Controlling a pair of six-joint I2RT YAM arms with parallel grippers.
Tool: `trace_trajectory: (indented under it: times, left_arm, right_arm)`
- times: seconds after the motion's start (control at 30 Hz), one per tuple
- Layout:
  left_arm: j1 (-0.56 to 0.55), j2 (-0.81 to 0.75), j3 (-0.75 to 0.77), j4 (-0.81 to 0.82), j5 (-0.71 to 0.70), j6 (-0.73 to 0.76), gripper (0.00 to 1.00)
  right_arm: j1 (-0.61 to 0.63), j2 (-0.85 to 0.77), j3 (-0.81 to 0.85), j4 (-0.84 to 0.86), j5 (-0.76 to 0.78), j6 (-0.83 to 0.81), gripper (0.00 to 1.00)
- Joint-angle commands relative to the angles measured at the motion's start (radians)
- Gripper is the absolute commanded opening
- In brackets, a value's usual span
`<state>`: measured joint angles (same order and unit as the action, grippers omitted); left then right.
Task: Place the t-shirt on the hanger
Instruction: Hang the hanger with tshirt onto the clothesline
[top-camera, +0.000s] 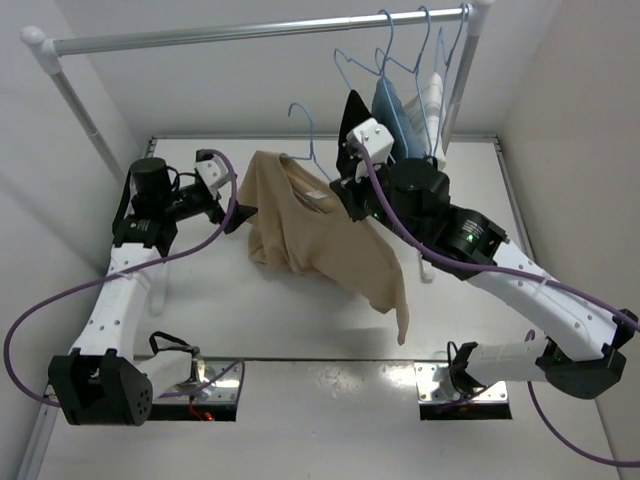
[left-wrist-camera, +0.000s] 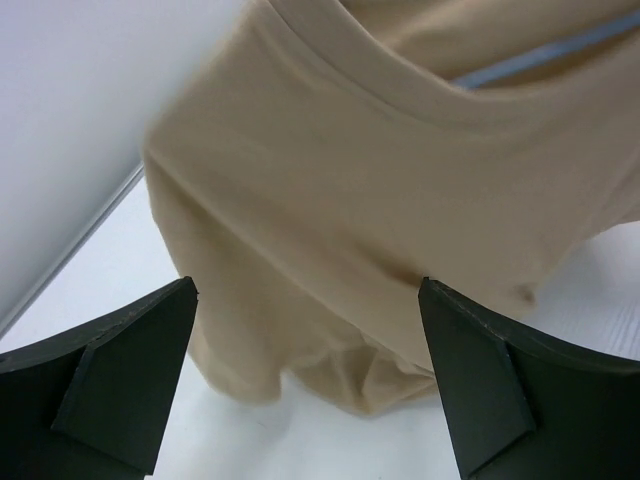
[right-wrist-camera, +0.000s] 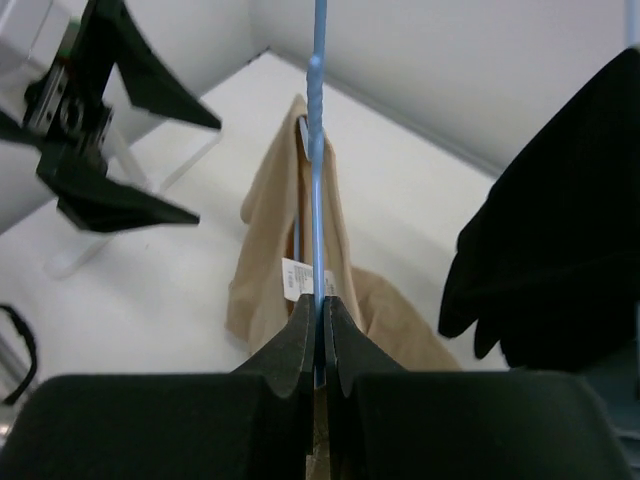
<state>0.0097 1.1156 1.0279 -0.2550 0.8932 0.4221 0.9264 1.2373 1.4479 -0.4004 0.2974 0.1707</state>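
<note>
The tan t-shirt (top-camera: 310, 235) hangs on the light-blue wire hanger (top-camera: 305, 135), draped down to the table. My right gripper (top-camera: 345, 190) is shut on the hanger wire (right-wrist-camera: 320, 180); the shirt (right-wrist-camera: 270, 230) with its white collar label hangs beyond the jaws. My left gripper (top-camera: 240, 212) is open, right beside the shirt's left edge, holding nothing. In the left wrist view the shirt (left-wrist-camera: 400, 200) fills the space ahead of the open fingers (left-wrist-camera: 120, 370), and a piece of blue wire (left-wrist-camera: 540, 55) shows inside the neck opening.
A rail (top-camera: 260, 32) spans the back with more blue hangers (top-camera: 400, 50) carrying a black garment (top-camera: 352, 125), a blue one (top-camera: 390, 115) and a white one (top-camera: 432, 100). The black garment (right-wrist-camera: 560, 220) hangs close to my right gripper. White walls enclose the table.
</note>
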Motion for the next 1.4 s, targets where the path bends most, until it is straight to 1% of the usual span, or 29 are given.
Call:
trace_trajectory:
  times: [0.0,0.17,0.37,0.5,0.6,0.8,1.0,1.2,1.37]
  left_arm:
    - [0.010,-0.039,0.009,0.028,0.024,-0.049,0.99]
    - [0.010,-0.069,-0.031,0.028,0.015,-0.049,0.99]
    - [0.019,-0.079,-0.074,0.028,0.006,-0.049,0.99]
    - [0.019,-0.079,-0.101,0.028,0.006,-0.049,0.99]
    - [0.019,-0.079,-0.110,0.019,0.006,-0.049,0.99]
    - [0.019,-0.079,-0.111,0.019,0.006,-0.040,0.99]
    - [0.019,-0.069,-0.111,0.019,0.015,-0.031,0.99]
    - [0.019,-0.079,-0.138,0.019,0.015,-0.031,0.99]
    - [0.019,-0.079,-0.138,0.019,0.024,-0.031,0.99]
  right_arm:
    - [0.005,-0.002,0.109,0.133,0.106,-0.054,0.00]
    - [0.005,0.017,0.184,0.155,0.181,-0.128,0.00]
    - [0.005,-0.002,0.184,0.256,0.282,-0.223,0.00]
    - [0.005,-0.012,0.175,0.314,0.391,-0.286,0.00]
    - [0.005,-0.012,0.166,0.356,0.443,-0.319,0.00]
    - [-0.004,-0.022,0.131,0.471,0.474,-0.378,0.00]
    - [-0.014,0.054,0.152,0.541,0.540,-0.454,0.00]
    - [-0.014,0.111,0.172,0.554,0.562,-0.478,0.00]
    - [-0.014,0.120,0.154,0.554,0.560,-0.468,0.00]
